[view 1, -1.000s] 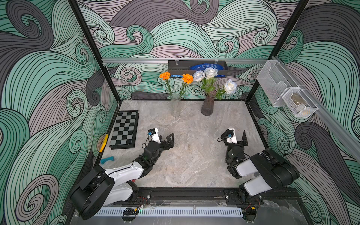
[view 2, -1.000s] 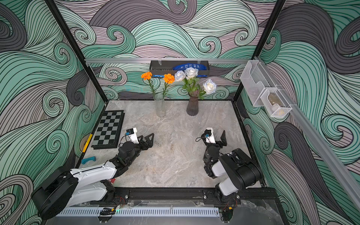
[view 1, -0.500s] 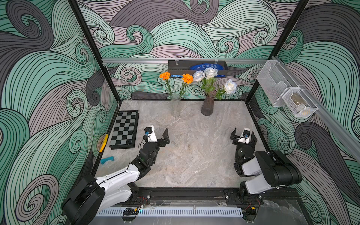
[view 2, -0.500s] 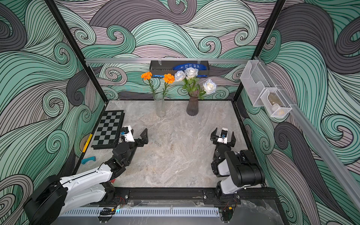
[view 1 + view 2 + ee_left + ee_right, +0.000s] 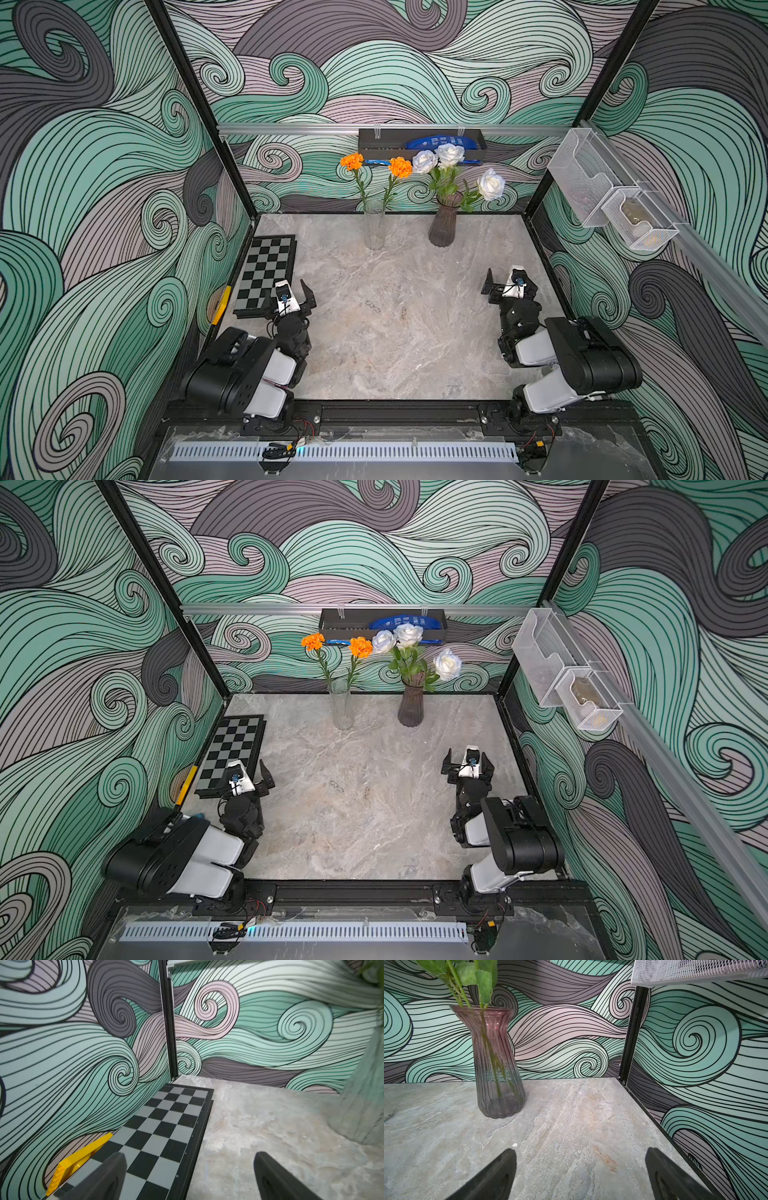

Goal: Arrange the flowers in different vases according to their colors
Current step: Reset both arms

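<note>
**Q:** Flowers, entry check. Where are they, and what are your pincers doing? Start at your end.

**A:** Nearest first. My left pincer is raised at the near corner of the chessboard. Its fingers are spread wide and empty, one over the squares and the other over the marble tabletop. A yellow block lies between the board and the left wall. My right pincer is raised over the marble near the right wall. Its fingers are likewise spread wide, gripping nothing.

**Q:** Farther back?

**A:** Two vases stand upright near the back wall, side by side but not touching, and both are well apart from my pincers. The clear cylinder vase holds the two orange blooms, their thin stems splaying apart above the rim. To its right, the purple-grey ribbed vase holds the three white roses. Two stand close together and the third leans out to the right. In my right wrist view the green stems run down inside the glass to the base.

**Q:** Beyond the vases?

**A:** A black tray hangs on the back wall with something blue in it, which I cannot identify. Two white mesh baskets are mounted on the right wall. The smaller basket's contents are too blurred to name.
</note>
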You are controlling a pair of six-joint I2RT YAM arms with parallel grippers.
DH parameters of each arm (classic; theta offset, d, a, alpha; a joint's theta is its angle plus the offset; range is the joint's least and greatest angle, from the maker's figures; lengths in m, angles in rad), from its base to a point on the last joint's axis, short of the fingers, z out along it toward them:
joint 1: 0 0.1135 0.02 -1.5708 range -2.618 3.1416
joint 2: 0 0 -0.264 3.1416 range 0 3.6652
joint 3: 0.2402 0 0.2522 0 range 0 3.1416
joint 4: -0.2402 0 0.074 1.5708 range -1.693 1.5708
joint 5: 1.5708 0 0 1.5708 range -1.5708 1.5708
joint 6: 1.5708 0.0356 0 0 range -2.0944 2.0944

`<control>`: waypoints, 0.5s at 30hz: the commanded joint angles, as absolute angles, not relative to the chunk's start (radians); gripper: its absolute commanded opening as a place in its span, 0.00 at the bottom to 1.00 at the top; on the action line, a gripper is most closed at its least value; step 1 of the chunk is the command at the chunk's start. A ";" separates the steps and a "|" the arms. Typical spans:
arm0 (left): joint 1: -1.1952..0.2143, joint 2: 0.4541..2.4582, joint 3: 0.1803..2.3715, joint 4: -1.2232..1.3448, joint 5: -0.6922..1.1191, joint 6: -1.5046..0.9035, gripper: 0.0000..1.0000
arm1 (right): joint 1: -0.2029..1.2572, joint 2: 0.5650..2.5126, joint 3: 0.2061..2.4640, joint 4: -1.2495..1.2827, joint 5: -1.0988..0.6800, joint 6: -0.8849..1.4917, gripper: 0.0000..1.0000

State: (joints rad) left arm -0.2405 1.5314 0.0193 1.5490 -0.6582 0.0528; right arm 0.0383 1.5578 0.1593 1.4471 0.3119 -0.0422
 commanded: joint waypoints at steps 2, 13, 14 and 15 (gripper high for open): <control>-0.191 1.556 0.022 1.744 -0.502 0.005 0.99 | 0.032 1.557 0.170 1.446 0.291 -0.031 1.00; -0.101 1.590 0.179 1.463 -0.359 -0.047 0.99 | 0.031 1.557 0.172 1.443 0.291 -0.030 1.00; -0.101 1.586 0.181 1.454 -0.358 -0.050 0.99 | 0.031 1.557 0.172 1.442 0.291 -0.029 1.00; -0.104 1.589 0.180 1.463 -0.361 -0.048 0.99 | 0.031 1.557 0.172 1.443 0.291 -0.030 1.00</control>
State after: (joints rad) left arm -0.1051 1.5806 0.1802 1.4643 -0.3878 -0.0387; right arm 0.0380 1.5578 0.1596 1.4425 0.3019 -0.0406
